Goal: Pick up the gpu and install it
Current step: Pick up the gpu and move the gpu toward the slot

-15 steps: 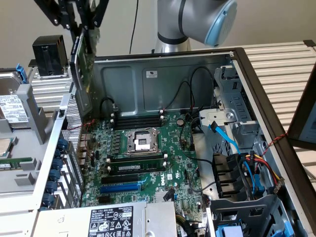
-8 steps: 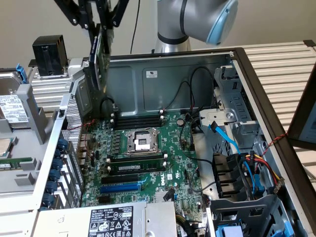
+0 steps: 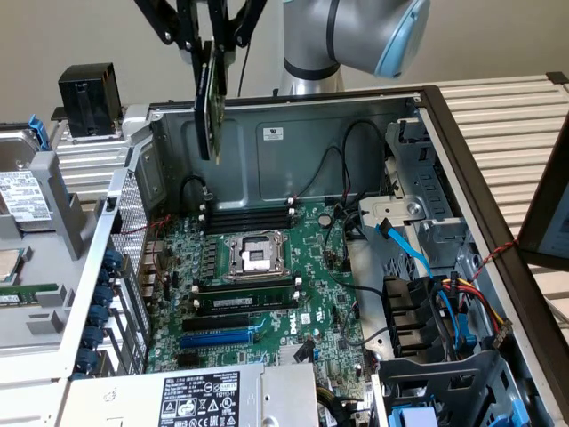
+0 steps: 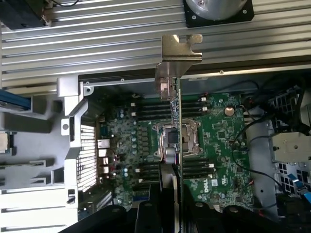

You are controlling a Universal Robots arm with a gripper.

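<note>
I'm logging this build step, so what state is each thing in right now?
graphics card: held on edge, raised above the case, not in any slot
fingers: closed on the graphics card's upper end
computer case: lying flat, side open
blue slot: empty
processor socket: uncovered, no cooler on it
</note>
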